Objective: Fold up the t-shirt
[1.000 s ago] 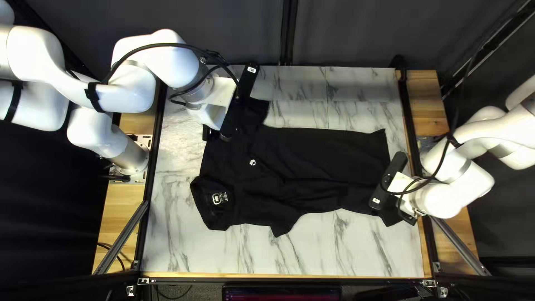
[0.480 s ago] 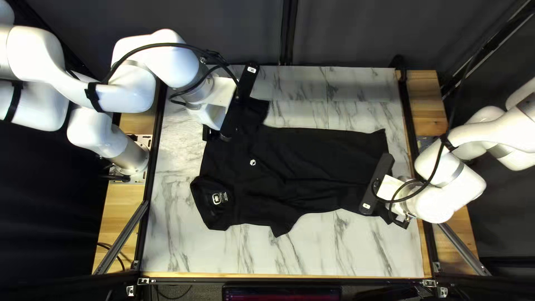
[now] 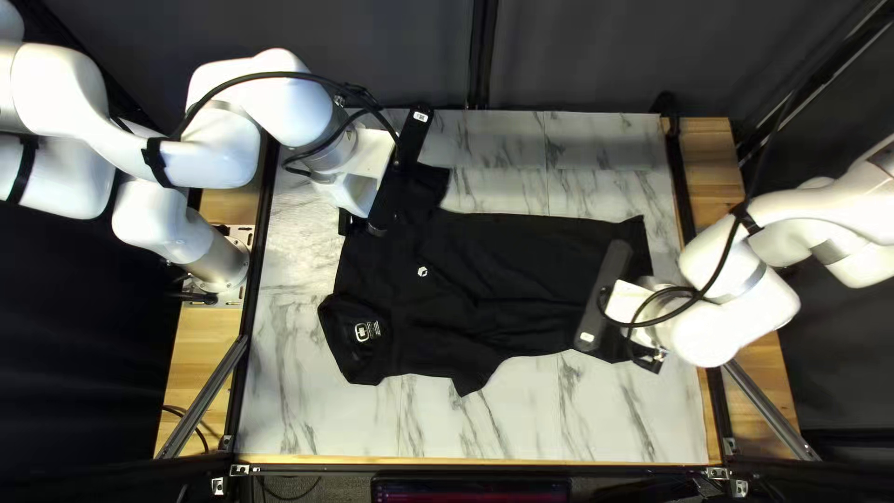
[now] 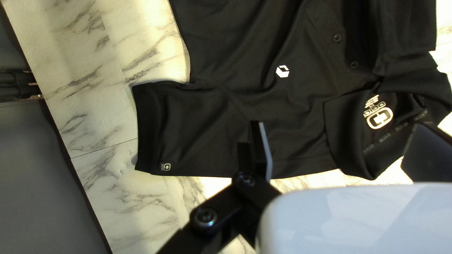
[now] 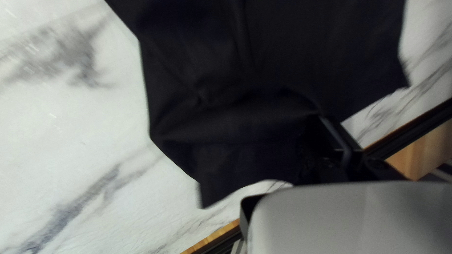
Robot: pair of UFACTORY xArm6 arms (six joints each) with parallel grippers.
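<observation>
A black t-shirt (image 3: pixel 521 270) lies spread across the table, its collar (image 3: pixel 354 340) toward the near left of the top left view. Above one sleeve is my left gripper (image 3: pixel 398 168); in the left wrist view this gripper (image 4: pixel 340 136) stands open over the shoulder area, one finger by the sleeve (image 4: pixel 188 127), the other beside the collar (image 4: pixel 351 136). Over the shirt's hem end is my right gripper (image 3: pixel 602 298). In the right wrist view this gripper (image 5: pixel 325 124) is shut on the hem, with folds (image 5: pixel 235 117) running from its fingers; the pinched edge is mostly hidden.
Marbled tabletop (image 3: pixel 521 419) shows around the shirt. A dark rail (image 3: pixel 684 186) and wooden strip (image 3: pixel 712 177) border the table's right side. A black rail with wood beyond it (image 5: pixel 419 153) passes close beside my right gripper.
My right gripper has moved left in the top left view, away from the table's right edge, and the hem beneath it has shifted inward. My left arm holds still.
</observation>
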